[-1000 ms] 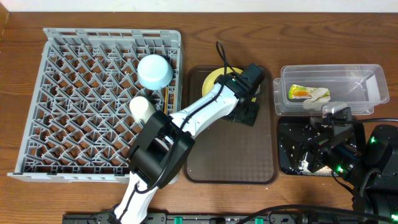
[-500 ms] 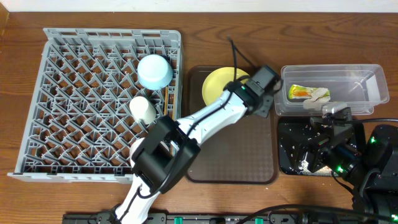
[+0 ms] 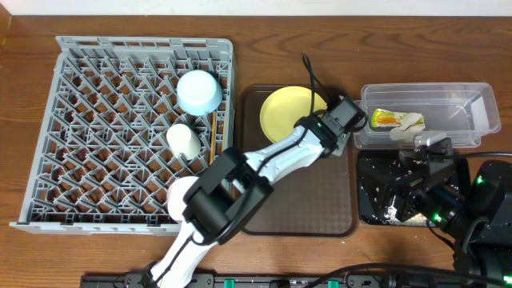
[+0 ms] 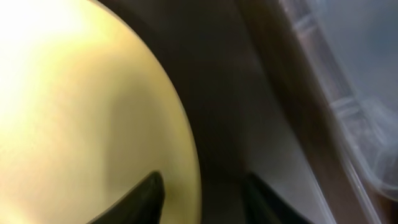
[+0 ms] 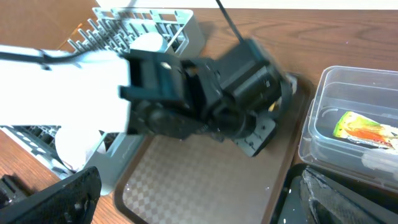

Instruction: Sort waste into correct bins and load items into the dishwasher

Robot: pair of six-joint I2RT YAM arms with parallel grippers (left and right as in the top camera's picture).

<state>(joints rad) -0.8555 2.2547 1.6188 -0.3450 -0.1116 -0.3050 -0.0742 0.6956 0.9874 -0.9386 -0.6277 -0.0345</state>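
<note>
One plain round yellow plate (image 3: 288, 108) lies flat on the brown tray (image 3: 304, 200), its right rim between your left gripper's (image 4: 205, 194) part-open jaws.

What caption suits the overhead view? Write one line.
Left gripper at the yellow plate's right edge on the brown tray, dish rack alongside.

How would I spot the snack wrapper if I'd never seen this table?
Start at the big grey dish rack, then look past the brown tray to the clear tub on the right. The wrapper lies inside it, yellow-green and orange beside a white paper scrap.
</note>
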